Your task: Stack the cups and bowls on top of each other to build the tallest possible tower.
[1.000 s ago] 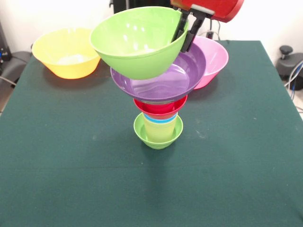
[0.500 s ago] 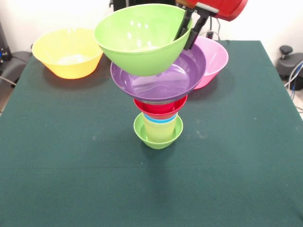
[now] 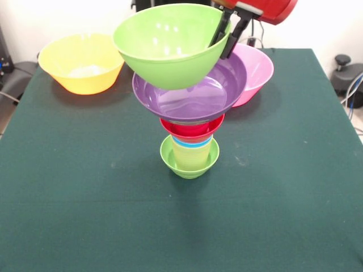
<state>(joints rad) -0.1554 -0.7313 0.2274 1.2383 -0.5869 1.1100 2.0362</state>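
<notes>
Tilting with its open mouth turned up and toward the camera, the large glossy green plastic bowl [image 3: 170, 48] hangs in the air above the tower [image 3: 190, 122], its rim sloping so that the side at the picture's right sits highest; the gripper [image 3: 226, 34] pinches that right-hand rim, one black finger [image 3: 218, 31] inside the bowl and the other outside, closed on the wall. The red arm [image 3: 266, 8] enters from the top right corner and slants down leftward to the bowl. Below, the tower's long axis stands upright near the middle of the dark green table [image 3: 85, 198]: a small lime-green bowl [image 3: 189, 164] at the base holds a pale yellow cup [image 3: 193, 154]; a blue cup [image 3: 193, 143] shows as a thin band above it; then a small red bowl [image 3: 191, 128]; then the wide purple bowl [image 3: 195, 93] on top. At the far left sits the large yellow bowl [image 3: 79, 62]; the large pink bowl [image 3: 255, 71] sits far right, behind the purple one.
</notes>
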